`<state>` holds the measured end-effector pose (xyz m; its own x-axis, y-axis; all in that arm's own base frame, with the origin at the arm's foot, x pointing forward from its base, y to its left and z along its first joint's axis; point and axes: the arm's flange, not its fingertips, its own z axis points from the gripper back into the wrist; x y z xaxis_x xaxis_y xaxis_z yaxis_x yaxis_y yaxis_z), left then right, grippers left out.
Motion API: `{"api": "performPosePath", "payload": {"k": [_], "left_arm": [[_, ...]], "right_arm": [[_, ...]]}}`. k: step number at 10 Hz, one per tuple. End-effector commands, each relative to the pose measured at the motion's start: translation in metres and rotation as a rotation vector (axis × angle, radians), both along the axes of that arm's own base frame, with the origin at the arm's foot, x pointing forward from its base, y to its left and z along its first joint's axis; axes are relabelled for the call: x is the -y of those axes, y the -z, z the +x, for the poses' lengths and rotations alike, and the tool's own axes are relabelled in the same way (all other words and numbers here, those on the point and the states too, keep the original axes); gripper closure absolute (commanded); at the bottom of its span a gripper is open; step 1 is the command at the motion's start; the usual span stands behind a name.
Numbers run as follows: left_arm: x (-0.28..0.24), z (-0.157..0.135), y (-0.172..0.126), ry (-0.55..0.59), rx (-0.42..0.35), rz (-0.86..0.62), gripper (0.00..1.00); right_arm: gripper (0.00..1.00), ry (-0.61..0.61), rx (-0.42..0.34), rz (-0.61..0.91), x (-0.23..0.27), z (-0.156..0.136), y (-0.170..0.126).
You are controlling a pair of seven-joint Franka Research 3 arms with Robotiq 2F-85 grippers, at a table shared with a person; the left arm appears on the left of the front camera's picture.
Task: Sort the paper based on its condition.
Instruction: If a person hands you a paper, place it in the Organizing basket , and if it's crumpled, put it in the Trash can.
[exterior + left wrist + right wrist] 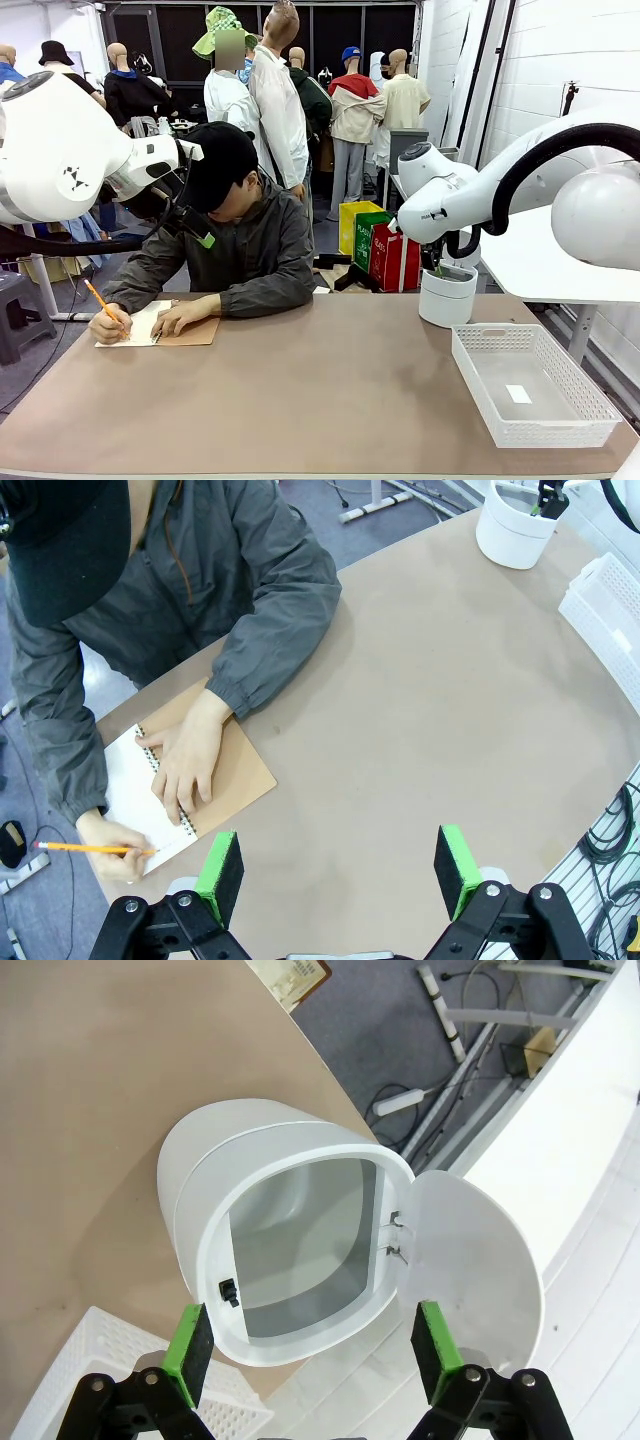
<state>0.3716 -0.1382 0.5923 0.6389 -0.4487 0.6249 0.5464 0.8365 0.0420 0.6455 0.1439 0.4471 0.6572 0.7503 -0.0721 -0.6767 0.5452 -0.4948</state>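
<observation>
At the desk's (330,400) far left corner the paper (135,322) lies flat against the spiral of a brown notebook (198,332). A person's hand (108,325) writes on it with an orange pencil (100,298), and the other hand (180,317) rests across the spiral. The left gripper (338,868) hangs above the desk near the notebook, jaws wide apart and empty. By the far right edge, the right gripper (310,1345) hangs over an open white bin (290,1260), also spread wide and empty. A white basket (530,385) sits at the near right corner.

White paper (128,792), flat at the table (420,710) edge (against the spiral notebook (245,770)), pencil (95,849) tip on it
</observation>
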Motion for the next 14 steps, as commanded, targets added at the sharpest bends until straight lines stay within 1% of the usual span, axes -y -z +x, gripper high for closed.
{"api": "performPosePath", "payload": {"k": [1,7,9,11,13,14], "left_arm": [[-0.001,0.000,-0.001,-0.001,0.002,-0.003,0.00],[-0.001,0.000,-0.001,-0.001,0.002,-0.003,0.00],[-0.001,0.000,-0.001,-0.001,0.002,-0.003,0.00],[-0.001,0.000,-0.001,-0.001,0.002,-0.003,0.00],[-0.001,0.000,-0.001,-0.001,0.002,-0.003,0.00],[-0.001,0.000,-0.001,-0.001,0.002,-0.003,0.00]], "right_arm": [[0.00,-0.007,0.006,-0.003,0.001,0.001,0.002],[0.00,0.000,0.000,0.000,0.000,0.000,0.000],[0.00,-0.023,0.029,0.179,-0.003,-0.026,-0.016],[0.00,-0.078,0.018,0.290,-0.018,-0.057,-0.038],[0.00,-0.189,0.006,0.392,-0.034,-0.086,-0.050],[0.00,-0.249,0.025,0.443,-0.042,-0.104,-0.055]]}}
